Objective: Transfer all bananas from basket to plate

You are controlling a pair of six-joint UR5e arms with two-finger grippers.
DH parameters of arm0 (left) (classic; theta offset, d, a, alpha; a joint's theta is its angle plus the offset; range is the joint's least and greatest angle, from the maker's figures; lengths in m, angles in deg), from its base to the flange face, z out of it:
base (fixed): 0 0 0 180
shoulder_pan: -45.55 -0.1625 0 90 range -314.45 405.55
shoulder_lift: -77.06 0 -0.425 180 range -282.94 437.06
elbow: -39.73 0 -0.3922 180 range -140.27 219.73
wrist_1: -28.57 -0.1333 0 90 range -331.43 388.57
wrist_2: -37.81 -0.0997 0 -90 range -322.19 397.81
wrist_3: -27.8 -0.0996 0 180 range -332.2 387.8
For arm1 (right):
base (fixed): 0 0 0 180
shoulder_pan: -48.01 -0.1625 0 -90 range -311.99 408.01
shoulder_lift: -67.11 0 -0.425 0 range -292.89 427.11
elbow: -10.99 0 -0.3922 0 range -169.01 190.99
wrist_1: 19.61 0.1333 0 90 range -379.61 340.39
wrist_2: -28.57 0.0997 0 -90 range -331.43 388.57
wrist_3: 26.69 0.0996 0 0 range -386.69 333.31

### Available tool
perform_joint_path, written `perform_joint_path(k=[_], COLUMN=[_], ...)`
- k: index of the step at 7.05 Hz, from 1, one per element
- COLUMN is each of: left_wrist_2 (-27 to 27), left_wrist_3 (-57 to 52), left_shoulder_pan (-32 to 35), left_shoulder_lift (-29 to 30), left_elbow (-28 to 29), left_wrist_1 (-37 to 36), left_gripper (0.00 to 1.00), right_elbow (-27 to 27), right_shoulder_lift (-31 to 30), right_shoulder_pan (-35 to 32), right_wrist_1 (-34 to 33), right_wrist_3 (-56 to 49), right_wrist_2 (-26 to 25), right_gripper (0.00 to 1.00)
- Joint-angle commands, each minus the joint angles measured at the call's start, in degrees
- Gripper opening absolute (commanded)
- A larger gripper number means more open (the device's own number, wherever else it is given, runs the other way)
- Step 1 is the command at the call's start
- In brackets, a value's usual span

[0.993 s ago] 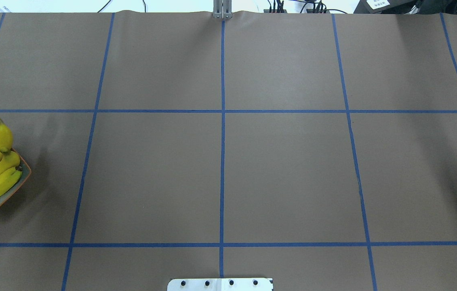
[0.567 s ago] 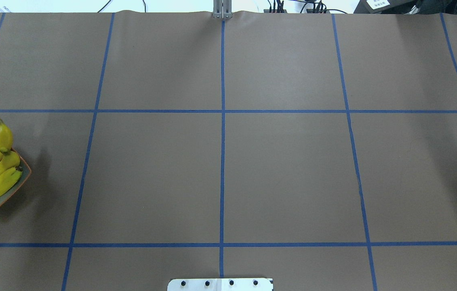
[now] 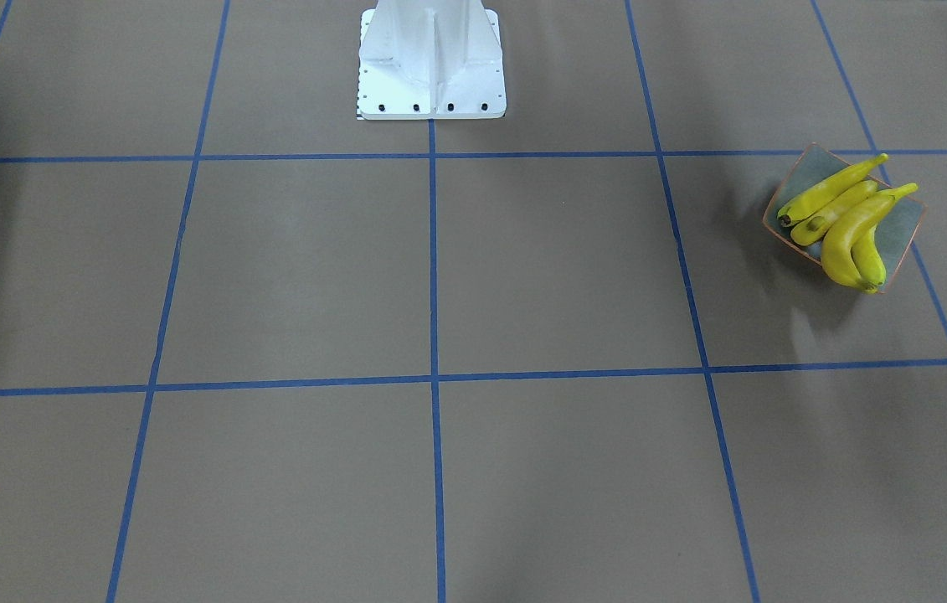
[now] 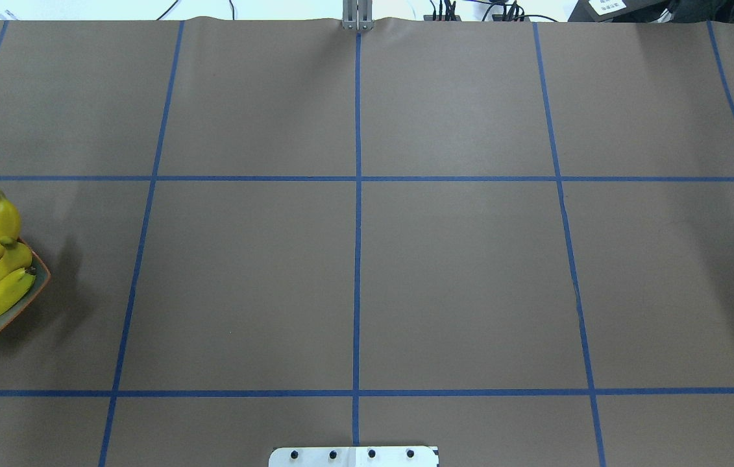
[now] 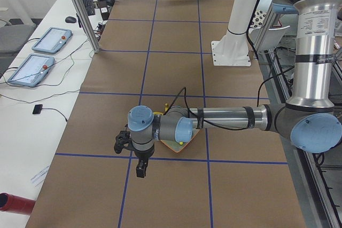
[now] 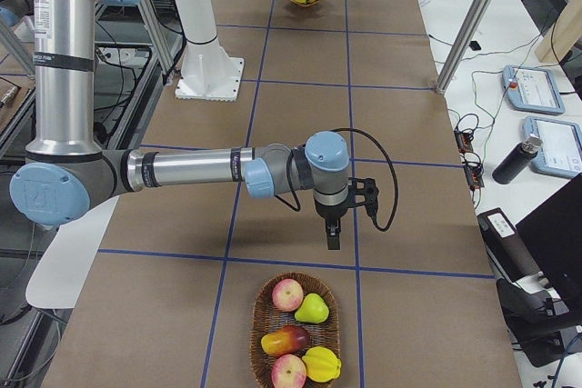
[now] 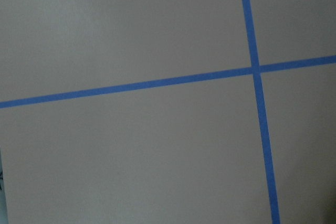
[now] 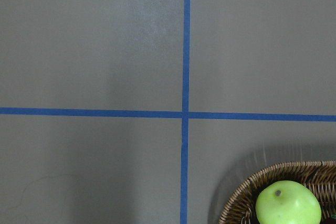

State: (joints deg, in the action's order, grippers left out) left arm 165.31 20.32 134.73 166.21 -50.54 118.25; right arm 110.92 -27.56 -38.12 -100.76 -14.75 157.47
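- My left gripper (image 5: 140, 173) points down, off the table (image 4: 457, 272). Only a side view shows its fingers, so I cannot tell how far apart they are.
- The four bananas (image 3: 846, 222) lie piled on the plate (image 3: 900, 228). It is just beside that gripper, on the side toward my base (image 3: 431, 59) and partly under my forearm.
- The plate sits toward the table's left end.
- My right gripper (image 6: 332, 241) also hangs pointing down, above the table near a tape (image 8: 185, 51) crossing. I cannot tell its spread either.
- The basket (image 6: 256, 324) sits near that gripper, toward the table's right end. It holds a pear (image 6: 312, 308) and other fruit.
- Between my two grippers runs a long stretch of brown table, gridded with blue tape.
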Motion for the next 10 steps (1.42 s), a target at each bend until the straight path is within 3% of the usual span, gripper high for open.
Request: perform_joint_path(k=[1,4,10], left_wrist_2=[1.4,1.4,1.2], left_wrist_3=[-4.8,-4.3,-4.7], left_shoulder_pan=[0.1,0.5,0.4], left_shoulder_lift=[1.2,-0.3,-2.8], left_elbow=[-5.6,-11.2,-11.1], left_wrist_1=[-9.8,-9.2,-5.8], left_gripper=[1.00,1.00,1.00], right_elbow=[0.5,1.5,1.1], right_shoulder_lift=[-0.6,-2.6,-2.2], right_shoulder_pan=[-0.1,-1.1,-1.1], right_wrist_1=[-6.3,-8.6,-8.7], right_wrist_3=[-3.7,-5.7,-5.4], right_wrist_2=[0.1,-0.3,0.8], right_gripper=[1.00,1.00,1.00])
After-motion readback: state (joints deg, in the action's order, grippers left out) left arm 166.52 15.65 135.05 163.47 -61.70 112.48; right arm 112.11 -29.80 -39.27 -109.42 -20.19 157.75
